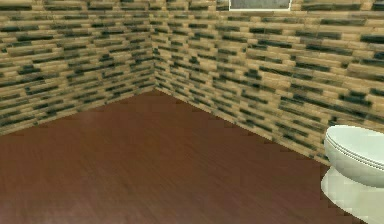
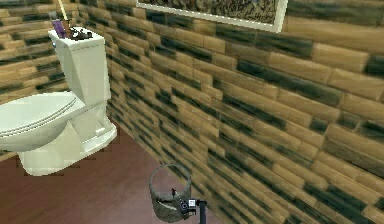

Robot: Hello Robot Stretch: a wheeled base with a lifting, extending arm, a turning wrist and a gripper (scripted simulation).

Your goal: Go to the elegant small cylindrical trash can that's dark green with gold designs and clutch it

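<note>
A small dark cylindrical trash can [image 2: 168, 192] stands on the wooden floor against the brick wall, at the arm side view's bottom centre. Its colour reads as dark with a pale rim; I can't make out any gold design. The gripper [image 2: 186, 207] shows as a dark body with small white marks at the can's lower right side, just above the picture's bottom edge. With the can on the floor right at it, I cannot tell whether it holds anything, or whether it touches the can.
A white toilet [image 2: 55, 110] stands at the arm side view's left, with small things on its tank [image 2: 72, 32], and shows again as the toilet [image 1: 355, 160] at the forward view's right edge. Brick walls [image 1: 90, 50] meet in a corner ahead. A framed picture [image 2: 215, 10] hangs above the can. Dark wooden floor [image 1: 150, 160] lies open ahead.
</note>
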